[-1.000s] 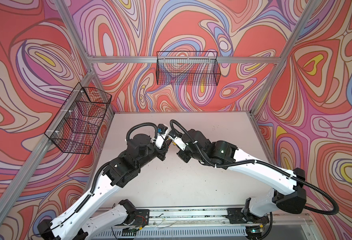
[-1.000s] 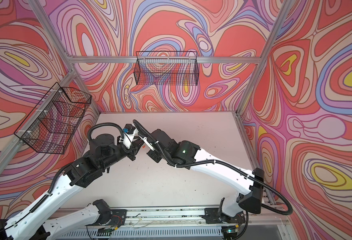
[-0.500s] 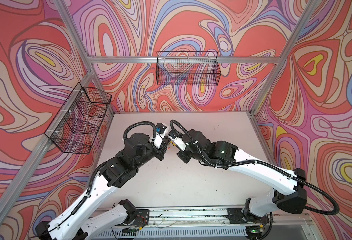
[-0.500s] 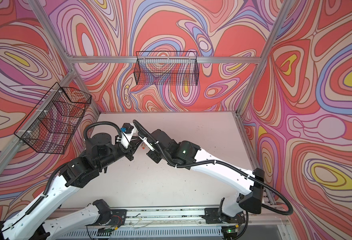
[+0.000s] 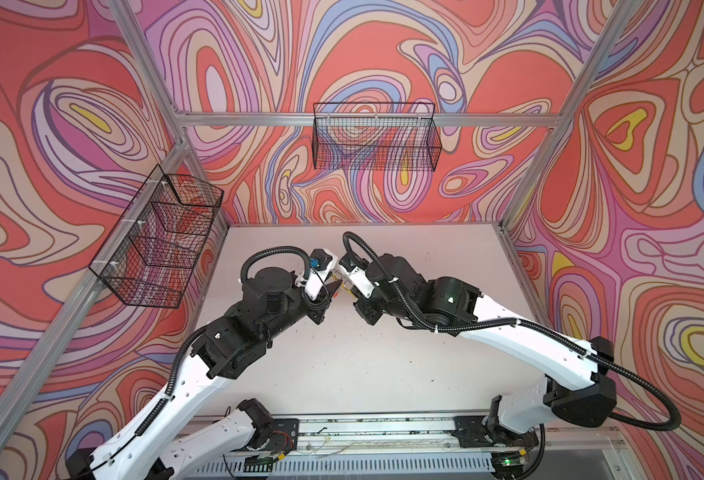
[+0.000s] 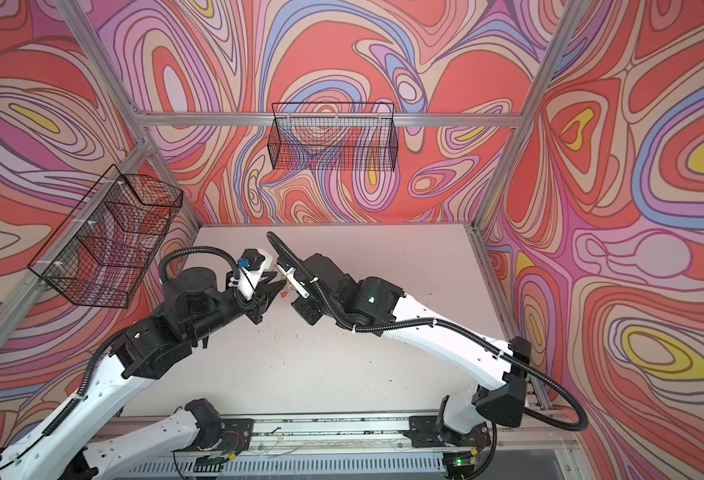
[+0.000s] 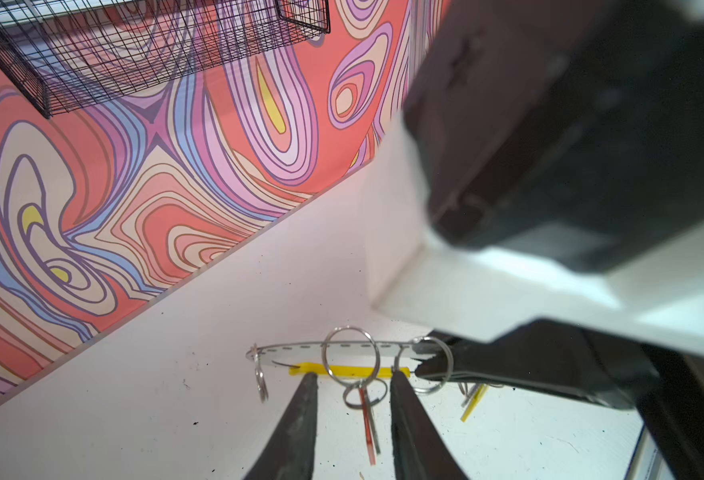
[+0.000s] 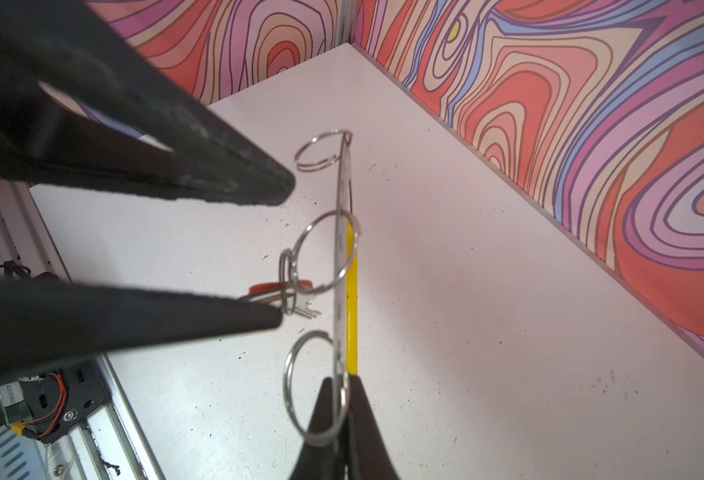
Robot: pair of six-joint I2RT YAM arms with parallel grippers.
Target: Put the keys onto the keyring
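Note:
My right gripper (image 8: 339,380) is shut on the rim of the keyring (image 8: 344,187), holding it edge-on above the table, with its yellow arc (image 8: 352,291) showing. Several wire split rings hang round the rim. The red-tagged key (image 7: 367,419) dangles from the middle split ring (image 7: 350,353). My left gripper (image 7: 354,376) is open, a finger on each side of that key and a gap on both sides. The yellow-tagged key (image 7: 473,401) hangs under the right gripper's finger; what it hangs from is hidden. In both top views the two grippers meet mid-table (image 5: 342,286) (image 6: 283,286).
A black wire basket (image 5: 377,139) hangs on the back wall and another (image 5: 156,237) on the left wall. Below the grippers lies the white table (image 5: 383,353). The arms' base rail (image 5: 383,428) runs along the front edge.
The left gripper's jaws have spread a little apart round the red-tagged key. The left arm has drawn back slightly to the left. The right arm has risen slightly.

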